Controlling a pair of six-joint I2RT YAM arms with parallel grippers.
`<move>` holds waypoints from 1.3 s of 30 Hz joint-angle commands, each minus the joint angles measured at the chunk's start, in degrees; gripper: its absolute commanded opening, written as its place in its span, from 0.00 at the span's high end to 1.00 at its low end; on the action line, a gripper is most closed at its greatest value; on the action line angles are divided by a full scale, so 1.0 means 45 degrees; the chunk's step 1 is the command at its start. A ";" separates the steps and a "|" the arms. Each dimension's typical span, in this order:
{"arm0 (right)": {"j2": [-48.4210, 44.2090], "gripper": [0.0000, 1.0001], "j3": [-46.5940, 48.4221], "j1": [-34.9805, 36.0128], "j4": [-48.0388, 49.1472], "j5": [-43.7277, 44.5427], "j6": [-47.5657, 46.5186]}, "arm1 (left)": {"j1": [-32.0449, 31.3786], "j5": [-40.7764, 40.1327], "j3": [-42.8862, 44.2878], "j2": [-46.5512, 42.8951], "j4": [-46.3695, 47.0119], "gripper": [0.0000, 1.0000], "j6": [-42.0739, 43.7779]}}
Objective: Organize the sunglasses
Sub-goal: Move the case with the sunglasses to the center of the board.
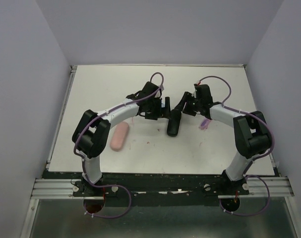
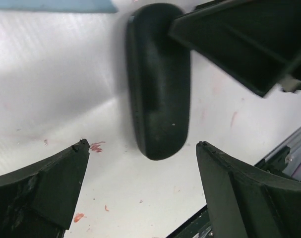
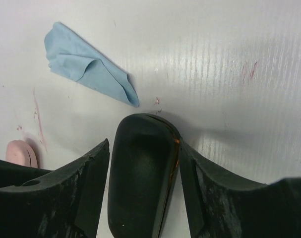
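A black case point(image 1: 173, 124) lies in the middle of the table. In the right wrist view a sliver of the orange sunglasses point(image 3: 177, 148) shows through the seam of the black case point(image 3: 140, 188). My right gripper point(image 3: 144, 143) is open and straddles the case's end; its right finger touches the seam edge and a thin gap shows at the left finger. My left gripper point(image 2: 141, 146) is open and empty, with the other end of the black case point(image 2: 157, 89) just past its fingertips. The pale pink-purple sunglasses point(image 1: 204, 124) lie under the right arm.
A pink case point(image 1: 119, 136) lies to the left of the black one; its end shows in the right wrist view point(image 3: 21, 152). A light blue cloth point(image 3: 88, 69) lies just beyond the black case. The table's near edge point(image 2: 284, 153) is well away from my left gripper.
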 commanded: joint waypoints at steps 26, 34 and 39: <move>0.1409 0.00 0.3107 0.3284 -0.5290 0.7637 0.1528 | -0.1202 -0.4409 -0.7325 -0.7895 0.0744 0.01 -0.1110; 0.2600 0.05 0.4493 0.3851 -0.6459 0.8865 0.1663 | -0.0987 -0.5193 -0.8752 -0.9694 0.0215 0.01 -0.1541; 0.3011 0.24 0.4534 0.3910 -0.6676 0.9082 0.1859 | -0.0850 -0.5369 -0.8812 -0.9793 0.0214 0.01 -0.1463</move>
